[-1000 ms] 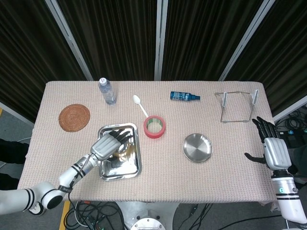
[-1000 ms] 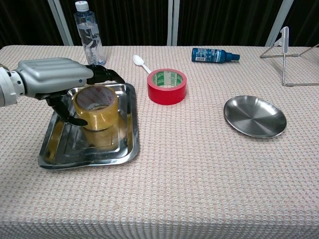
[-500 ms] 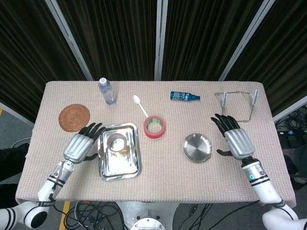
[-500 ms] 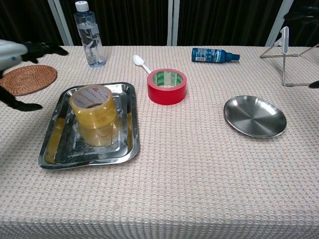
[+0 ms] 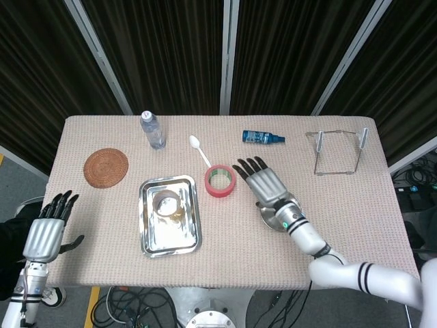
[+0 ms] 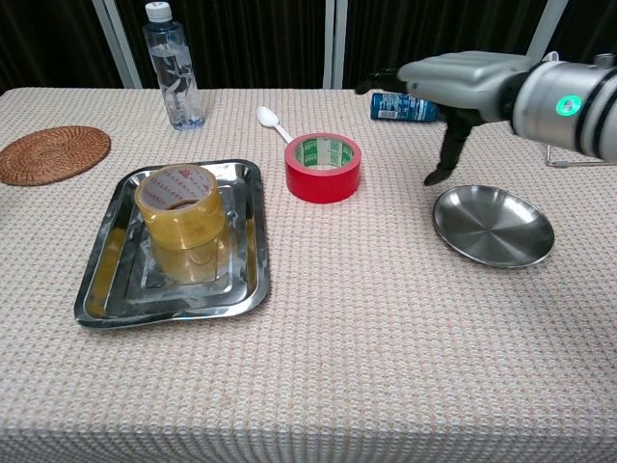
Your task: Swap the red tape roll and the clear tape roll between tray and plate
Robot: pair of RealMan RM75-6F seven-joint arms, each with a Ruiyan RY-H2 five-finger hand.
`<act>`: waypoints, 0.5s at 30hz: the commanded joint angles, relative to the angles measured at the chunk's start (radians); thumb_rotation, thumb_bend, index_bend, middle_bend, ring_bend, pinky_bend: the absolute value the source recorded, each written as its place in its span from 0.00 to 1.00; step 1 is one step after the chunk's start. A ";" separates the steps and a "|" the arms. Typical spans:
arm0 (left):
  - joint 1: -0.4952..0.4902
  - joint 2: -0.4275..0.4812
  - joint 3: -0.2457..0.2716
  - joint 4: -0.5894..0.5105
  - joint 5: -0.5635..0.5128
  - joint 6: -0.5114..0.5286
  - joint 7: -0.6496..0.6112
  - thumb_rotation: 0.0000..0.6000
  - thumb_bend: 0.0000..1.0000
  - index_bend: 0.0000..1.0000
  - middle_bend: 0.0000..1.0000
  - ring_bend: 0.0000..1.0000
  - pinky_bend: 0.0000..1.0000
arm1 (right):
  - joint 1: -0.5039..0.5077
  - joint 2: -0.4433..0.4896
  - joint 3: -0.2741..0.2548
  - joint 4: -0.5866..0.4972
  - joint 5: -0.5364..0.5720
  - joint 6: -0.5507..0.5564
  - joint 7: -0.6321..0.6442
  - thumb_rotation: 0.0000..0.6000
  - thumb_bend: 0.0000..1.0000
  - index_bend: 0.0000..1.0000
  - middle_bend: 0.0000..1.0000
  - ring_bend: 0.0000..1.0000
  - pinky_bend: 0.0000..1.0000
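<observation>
Much bare cloth between red tape roll [image 6: 323, 167] and plate [image 6: 494, 226].

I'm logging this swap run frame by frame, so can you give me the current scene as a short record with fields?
clear tape roll: standing in the tray
red tape roll: on the table, between tray and plate
plate: holds nothing
right hand: fingers spread, holding nothing, above the table near the red tape roll
left hand: holding nothing, above the table's left edge
swap status: clear roll placed; red roll not yet on plate
</observation>
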 commanded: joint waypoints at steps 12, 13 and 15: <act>0.104 -0.011 0.007 0.045 0.061 0.038 -0.084 1.00 0.15 0.05 0.01 0.00 0.17 | 0.266 -0.222 0.011 0.308 0.303 -0.134 -0.112 1.00 0.00 0.00 0.00 0.00 0.00; 0.105 -0.010 0.007 0.046 0.063 0.033 -0.087 1.00 0.15 0.05 0.01 0.00 0.17 | 0.276 -0.229 0.010 0.323 0.311 -0.145 -0.108 1.00 0.00 0.00 0.00 0.00 0.00; 0.108 -0.007 0.006 0.047 0.072 0.024 -0.091 1.00 0.15 0.05 0.01 0.00 0.17 | 0.294 -0.242 0.005 0.354 0.330 -0.168 -0.093 1.00 0.00 0.00 0.00 0.00 0.00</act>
